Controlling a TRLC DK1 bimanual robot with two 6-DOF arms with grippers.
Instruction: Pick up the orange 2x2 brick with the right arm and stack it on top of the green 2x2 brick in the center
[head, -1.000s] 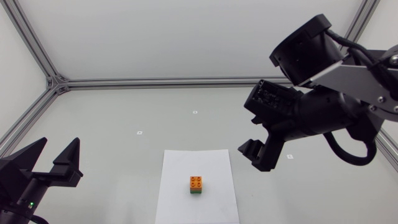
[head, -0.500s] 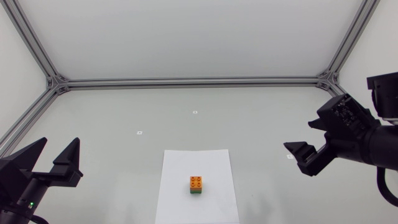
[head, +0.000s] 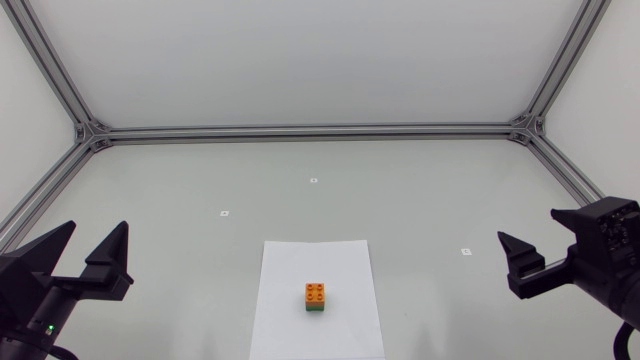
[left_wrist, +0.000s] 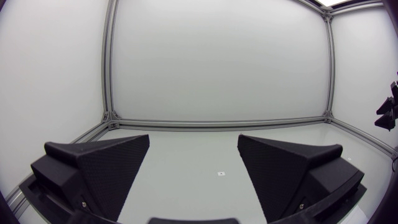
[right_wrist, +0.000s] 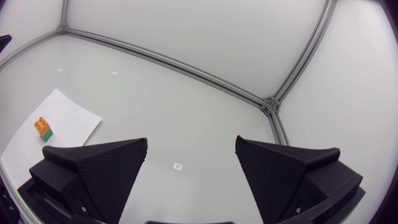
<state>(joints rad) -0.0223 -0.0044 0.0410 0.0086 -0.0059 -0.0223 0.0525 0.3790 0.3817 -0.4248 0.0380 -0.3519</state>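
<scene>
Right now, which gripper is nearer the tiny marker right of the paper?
Right. The right gripper hangs just beside the marker; the left gripper is far across the table, past the paper sheet.

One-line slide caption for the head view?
Orange 2x2 brick stacked on green 2x2 brick on a white sheet; left pincer and right pincer open, clear of the stack.

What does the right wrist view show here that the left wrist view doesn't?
Only right wrist: the orange brick stacked on the green brick, on the paper, off to the left of the open right gripper. Only left wrist: the open left gripper close up. Both: the table, and nothing between the fingers.
</scene>
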